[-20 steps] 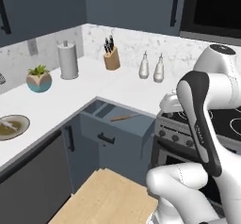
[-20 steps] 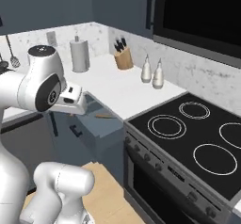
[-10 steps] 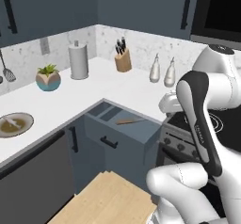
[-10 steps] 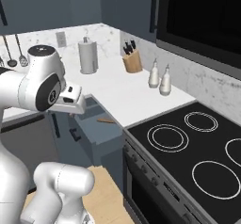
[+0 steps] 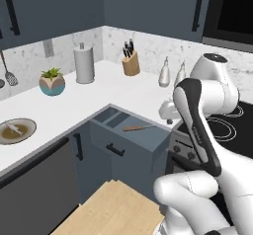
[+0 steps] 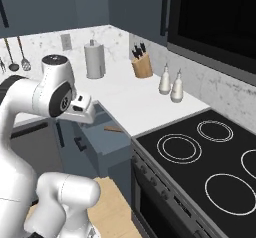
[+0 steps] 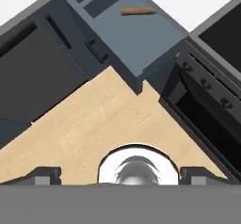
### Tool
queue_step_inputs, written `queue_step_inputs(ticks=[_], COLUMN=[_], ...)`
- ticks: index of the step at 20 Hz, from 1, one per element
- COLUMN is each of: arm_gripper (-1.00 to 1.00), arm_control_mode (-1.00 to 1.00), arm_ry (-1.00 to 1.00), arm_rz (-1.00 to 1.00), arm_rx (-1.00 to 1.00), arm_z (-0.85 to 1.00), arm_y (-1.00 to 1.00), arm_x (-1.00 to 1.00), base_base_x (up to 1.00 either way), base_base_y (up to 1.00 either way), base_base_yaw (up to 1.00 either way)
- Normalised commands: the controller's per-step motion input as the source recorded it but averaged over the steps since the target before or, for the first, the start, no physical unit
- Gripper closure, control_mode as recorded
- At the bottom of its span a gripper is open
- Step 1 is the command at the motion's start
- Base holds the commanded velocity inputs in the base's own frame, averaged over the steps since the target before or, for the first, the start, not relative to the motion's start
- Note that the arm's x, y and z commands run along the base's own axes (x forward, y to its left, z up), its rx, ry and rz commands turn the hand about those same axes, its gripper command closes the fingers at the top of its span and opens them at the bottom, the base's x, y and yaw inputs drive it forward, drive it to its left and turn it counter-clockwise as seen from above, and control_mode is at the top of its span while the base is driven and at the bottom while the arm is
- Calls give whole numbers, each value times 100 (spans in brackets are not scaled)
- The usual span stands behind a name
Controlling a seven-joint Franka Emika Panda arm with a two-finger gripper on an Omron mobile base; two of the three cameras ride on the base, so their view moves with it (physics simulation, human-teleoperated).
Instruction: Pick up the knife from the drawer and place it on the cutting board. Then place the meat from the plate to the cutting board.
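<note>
Two dark fingertips (image 7: 44, 175) sit wide apart at the bottom corners of the hand view, so the jaws are spread open with nothing between them, pointing down at the pale wood floor (image 7: 94, 124). The gripper (image 5: 168, 111) hangs high over the floor, short of the counter (image 5: 99, 100), the stove (image 6: 200, 152) and the drawer (image 5: 133, 135). That slate-blue drawer is pulled out, and the knife (image 5: 138, 127) lies inside it, tan handle showing, well apart from the fingers. Further out on the counter: a knife block (image 5: 130, 61) against the backsplash, a paper towel roll (image 5: 84, 63), a small potted plant (image 5: 52, 82), two bottles (image 6: 170, 82), and over on the left the plate (image 5: 17, 130) with the meat (image 5: 14, 128) on it.
</note>
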Motion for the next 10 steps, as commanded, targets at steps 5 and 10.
queue_step_inputs(ticks=[5,10], arm_gripper=[-100,-100], arm_control_mode=[-100,-100], arm_ry=[10,3], arm_rz=[-22,-30], arm_rx=[3,2], arm_z=[-78,-55], arm_y=[22,54], arm_x=[100,97], base_base_x=[0,0], base_base_y=[0,0], base_base_yaw=[0,0])
